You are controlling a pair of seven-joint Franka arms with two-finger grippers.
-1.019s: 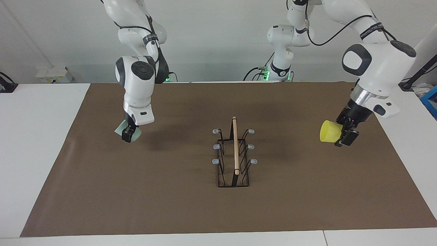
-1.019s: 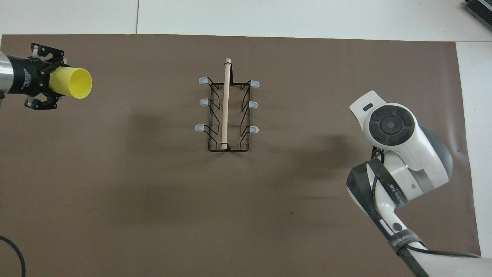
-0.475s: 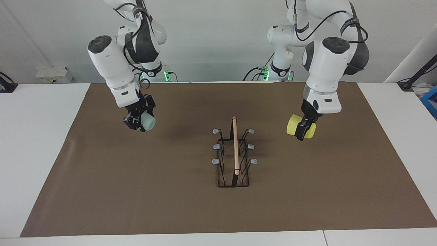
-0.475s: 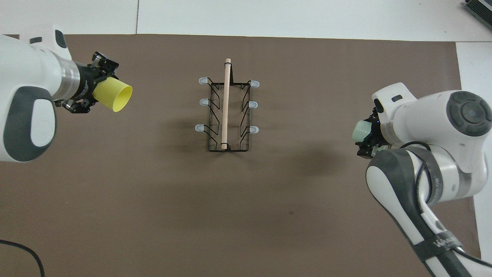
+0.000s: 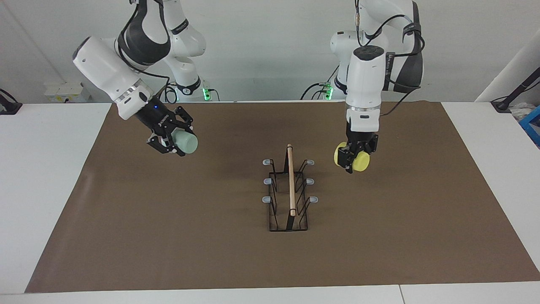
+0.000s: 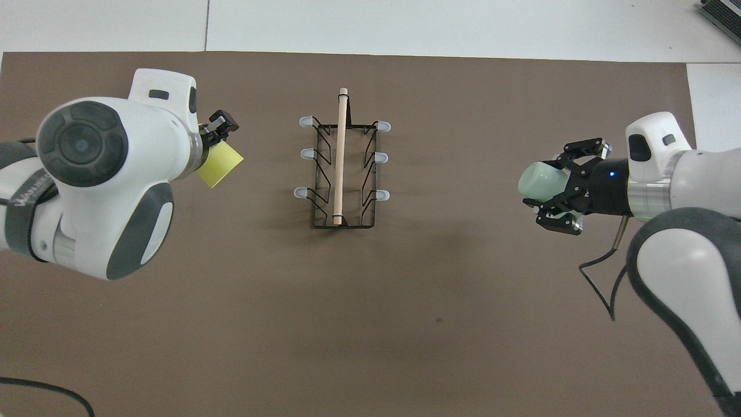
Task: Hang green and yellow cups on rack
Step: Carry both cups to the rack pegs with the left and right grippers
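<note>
1. Both your arms have swung in toward the rack [image 5: 289, 190] over the last second. The left gripper [image 5: 353, 159] used to hang out over the left arm's end of the mat; now it is up in the air just beside the rack's prongs on that side, pinching the yellow cup [image 5: 354, 158].
2. The right gripper [image 5: 173, 142] has risen higher above the mat and turned sideways. It pinches the green cup [image 5: 186, 142] with the cup's closed end pointing at the rack, but it hangs well apart from the rack, over bare mat toward the right arm's end.
3. Compared with a second ago, the yellow cup has crossed most of its gap to the rack; the green cup has gone from already in the air to higher and aimed.
4. The rack has not shifted. It stands mid-mat, all six prongs bare.
5. For you this means both pickups look done and carrying is under way. The yellow cup seems the closer to hanging; neither cup touches a prong yet.
</note>
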